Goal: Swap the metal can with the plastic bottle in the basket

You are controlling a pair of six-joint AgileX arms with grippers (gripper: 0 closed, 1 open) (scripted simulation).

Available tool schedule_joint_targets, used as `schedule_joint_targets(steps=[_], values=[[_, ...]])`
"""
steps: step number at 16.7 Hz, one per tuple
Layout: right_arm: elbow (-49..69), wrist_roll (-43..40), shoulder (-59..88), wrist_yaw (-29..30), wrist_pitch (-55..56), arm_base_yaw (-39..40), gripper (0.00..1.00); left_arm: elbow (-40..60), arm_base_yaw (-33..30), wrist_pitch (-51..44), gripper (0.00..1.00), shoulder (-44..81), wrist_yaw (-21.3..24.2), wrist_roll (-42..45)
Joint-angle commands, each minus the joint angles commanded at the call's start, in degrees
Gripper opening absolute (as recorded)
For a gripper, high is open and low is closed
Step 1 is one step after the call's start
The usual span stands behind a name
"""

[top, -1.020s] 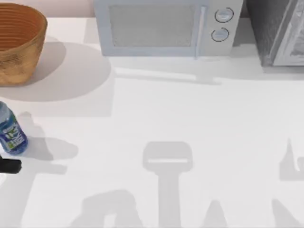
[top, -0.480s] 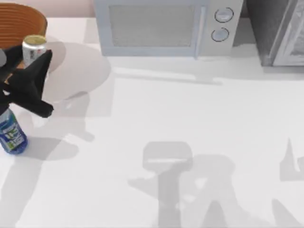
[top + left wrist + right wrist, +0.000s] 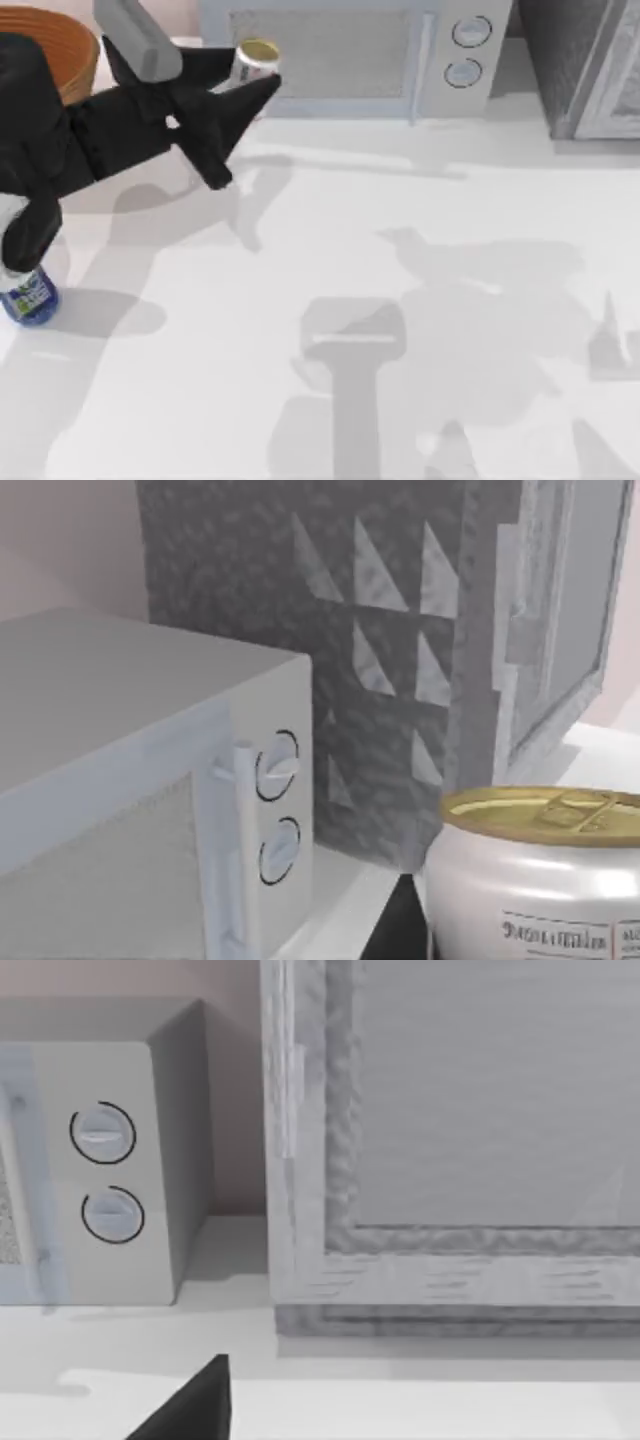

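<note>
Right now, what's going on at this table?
The left arm's gripper holds the metal can up in front of the microwave, away from the basket at the table's far left. The plastic bottle stands on the table at the left edge, not yet in the basket.

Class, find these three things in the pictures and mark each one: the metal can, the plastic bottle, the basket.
metal can [image 3: 259, 52], top view, on its gold-tan round top.
plastic bottle [image 3: 27, 296], top view, on its blue labelled side.
basket [image 3: 78, 62], top view, on its woven rim beside the left arm.
</note>
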Motion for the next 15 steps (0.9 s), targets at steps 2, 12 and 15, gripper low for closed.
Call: schedule_joint_targets(steps=[2,12,15], values=[[0.0,0.0,0.0,0.0,0.0,0.0,1.00,4.7,-1.8,5.6,0.00,10.2,5.0,0.1],[0.0,0.0,0.0,0.0,0.0,0.0,1.00,20.7,-8.4,24.9,0.00,46.1,22.8,0.1],[0.0,0.0,0.0,0.0,0.0,0.0,1.00,22.0,-9.0,26.5,0.00,49.2,24.2,0.0]])
